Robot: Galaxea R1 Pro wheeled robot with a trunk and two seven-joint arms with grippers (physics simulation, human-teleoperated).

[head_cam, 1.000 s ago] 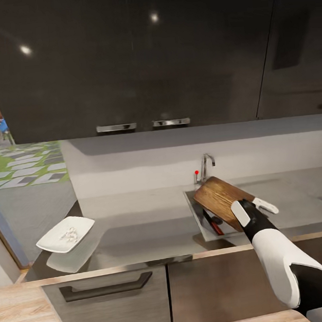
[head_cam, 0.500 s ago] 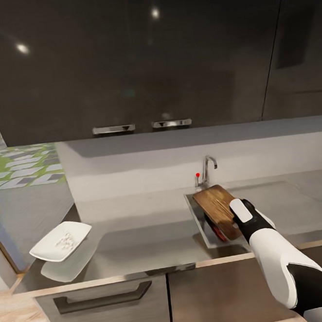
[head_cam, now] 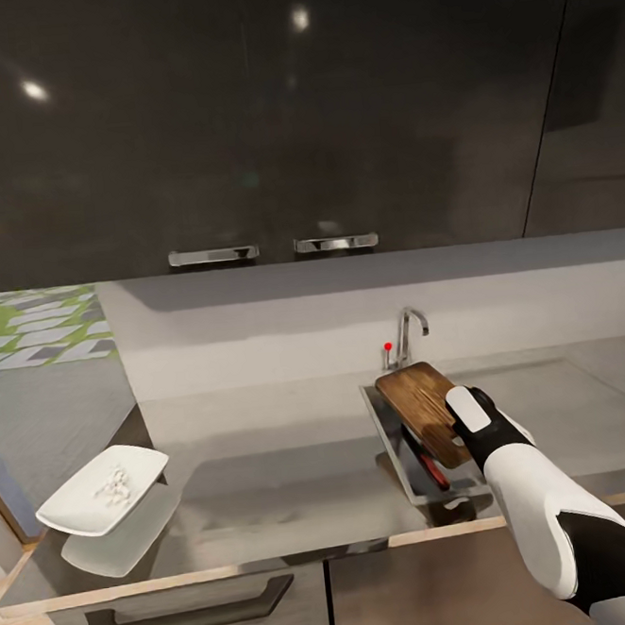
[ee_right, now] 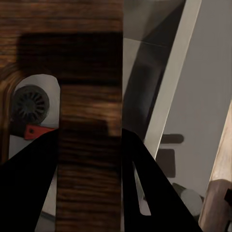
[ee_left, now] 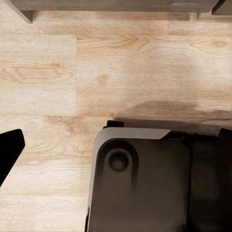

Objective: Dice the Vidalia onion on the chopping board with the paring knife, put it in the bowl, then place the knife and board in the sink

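In the head view my right gripper (head_cam: 488,420) is shut on the near end of the brown wooden chopping board (head_cam: 417,400), which tilts over the sink (head_cam: 388,444). Under the board, the paring knife (head_cam: 428,465) lies in the basin with its red handle showing. The right wrist view looks down the board (ee_right: 89,92), with one black finger (ee_right: 29,193) on each side of it. The sink drain (ee_right: 30,104) and a bit of red handle appear through the board's slot. The white bowl (head_cam: 100,487) with diced onion (head_cam: 111,484) rests at the countertop's (head_cam: 269,468) left end.
A chrome faucet (head_cam: 409,331) with a red knob (head_cam: 388,347) stands behind the sink. Dark upper cabinets (head_cam: 267,117) hang above the white backsplash. The left wrist view faces the wood floor (ee_left: 116,72) and the robot's dark base (ee_left: 145,183), with a black fingertip (ee_left: 9,150) at each side edge.
The camera has shifted, sliding the bowl left and down in the picture. The board, still held, has come down lower and closer over the sink basin.
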